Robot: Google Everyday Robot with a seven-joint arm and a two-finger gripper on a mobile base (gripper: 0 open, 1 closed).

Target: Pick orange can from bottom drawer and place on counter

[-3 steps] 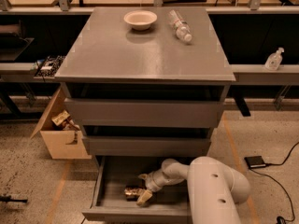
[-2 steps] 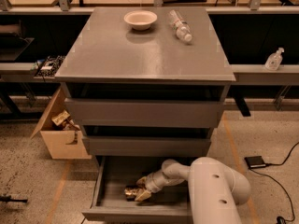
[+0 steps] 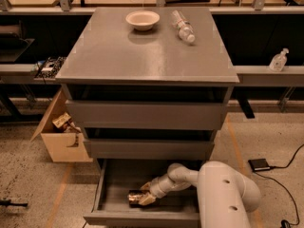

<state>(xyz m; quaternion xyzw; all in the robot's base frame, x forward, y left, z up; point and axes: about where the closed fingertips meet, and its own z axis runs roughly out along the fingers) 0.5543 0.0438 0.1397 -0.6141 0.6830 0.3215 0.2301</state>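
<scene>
bottom drawer (image 3: 142, 218) open. orange can (image 3: 134, 197) lying on drawer floor, not yet lifted. gripper (image 3: 143, 194) down inside drawer, right at can; whether clenched on it, cannot tell. left: secure grasp, lift out, set on counter (image 3: 142, 56).

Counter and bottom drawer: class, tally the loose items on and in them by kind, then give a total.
Bowls: 1, on the counter
Plastic bottles: 1, lying on the counter
Orange cans: 1, in the bottom drawer, with the gripper at it
Total: 3
</scene>
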